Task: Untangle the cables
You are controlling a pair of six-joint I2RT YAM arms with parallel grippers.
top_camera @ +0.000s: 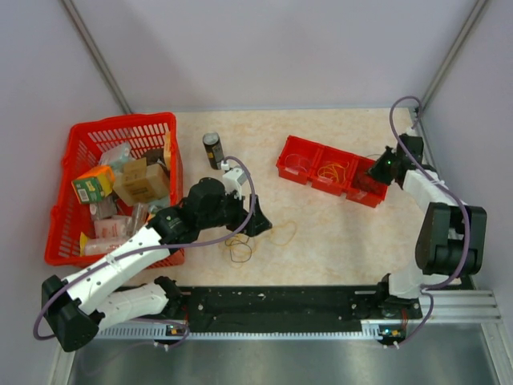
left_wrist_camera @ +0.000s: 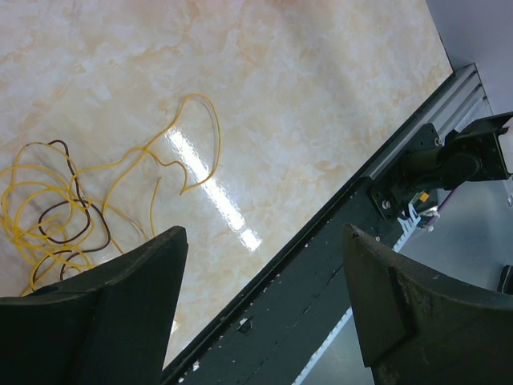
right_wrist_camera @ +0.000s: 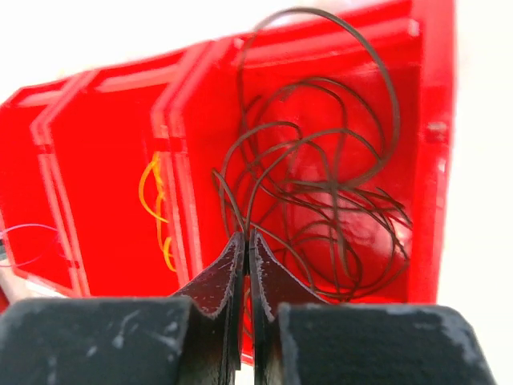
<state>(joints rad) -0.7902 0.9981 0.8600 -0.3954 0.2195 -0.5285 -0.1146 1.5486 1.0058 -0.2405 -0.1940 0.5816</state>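
Note:
A tangle of thin yellow and dark brown cables [left_wrist_camera: 60, 216] lies on the table in front of the left arm; it also shows in the top view [top_camera: 240, 247]. My left gripper [left_wrist_camera: 260, 241] is open and empty, just right of the tangle. My right gripper [right_wrist_camera: 247, 237] is shut on a dark brown cable [right_wrist_camera: 321, 200] and holds it over the right compartment of the red three-part bin [top_camera: 330, 170]. The dark wire loops into that compartment. Yellow cables [right_wrist_camera: 156, 204] lie in the middle compartment. A pale wire [right_wrist_camera: 28, 241] shows in the left one.
A red basket [top_camera: 80, 152] full of packages stands at the left. A dark can [top_camera: 213, 149] stands upright behind the left gripper. The black rail [top_camera: 280, 301] runs along the near edge. Enclosure walls stand on the left, right and back.

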